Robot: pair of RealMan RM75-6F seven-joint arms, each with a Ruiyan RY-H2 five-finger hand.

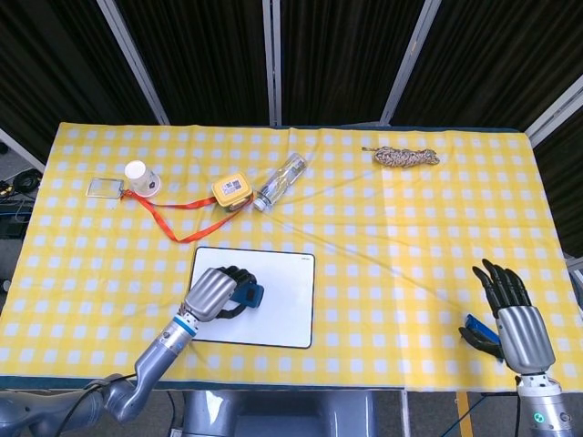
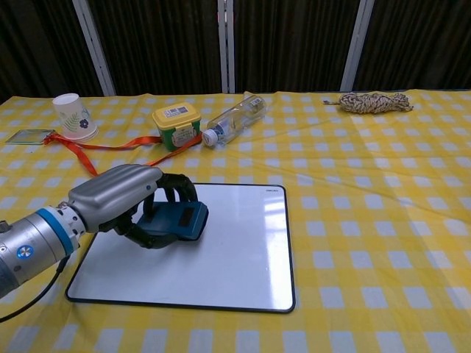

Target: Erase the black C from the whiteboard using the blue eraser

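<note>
1. The left hand [image 2: 121,193] holds the blue eraser [image 2: 176,220], fingers curled over its top and sides, pressing it flat on the whiteboard [image 2: 243,250].
2. The whiteboard lies near the front edge of the table [image 1: 410,255], left of centre. The eraser sits on the board's left half, toward the far edge.
3. No black mark shows on the visible board surface. Whether any remains under the hand or eraser cannot be told.
4. The right hand [image 1: 515,314] hovers near the front right corner of the table, fingers spread, holding nothing. A small blue object [image 1: 480,330] lies beside it.
5. Handling judgement: the eraser looks light and rigid with a soft wiping face. Grip it by the long sides, from above.
6. The board looks thin, stiff and slick. It may slide on the cloth under sideways pressure.
</note>
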